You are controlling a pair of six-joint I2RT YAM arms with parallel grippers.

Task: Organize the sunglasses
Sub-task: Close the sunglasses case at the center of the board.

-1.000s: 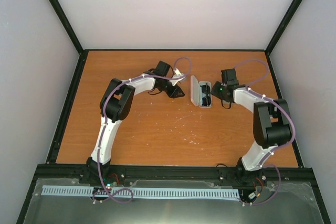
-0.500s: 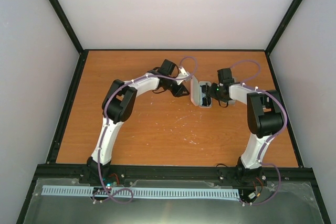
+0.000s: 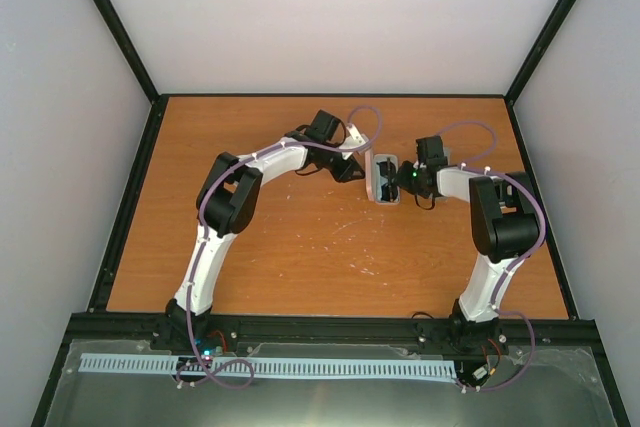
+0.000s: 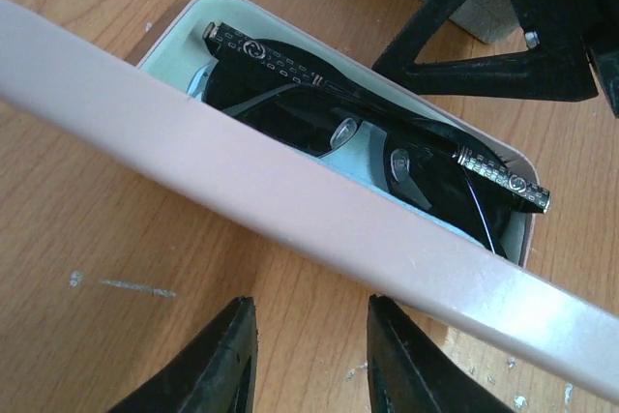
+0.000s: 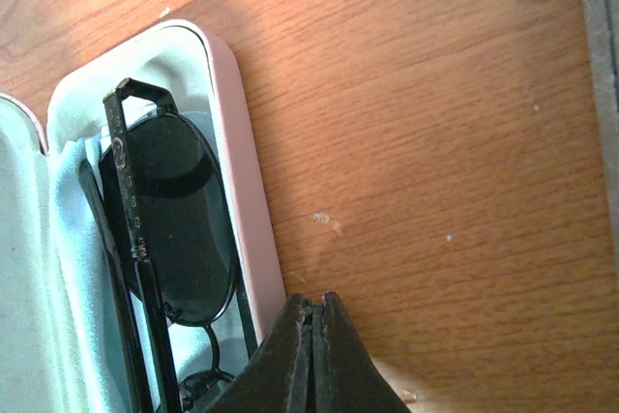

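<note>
Black thin-framed sunglasses (image 4: 368,137) lie folded inside the open pink oblong case (image 5: 247,191), so only closing its lid seems left; the left gripper (image 4: 311,309) hovers narrowly parted and empty beside it, the right gripper (image 5: 314,302) pinched shut at the rim.

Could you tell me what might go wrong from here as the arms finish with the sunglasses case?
1. The sunglasses have one temple tip lying close to the pink case's rim; the lid, swung shut, might pinch it.
2. The left gripper is open by the half-raised lid, not clamping it, so the lid could fall uncontrolled.
3. The right gripper, shut, sits close to the case's wall and could shove the case across the table.
</note>
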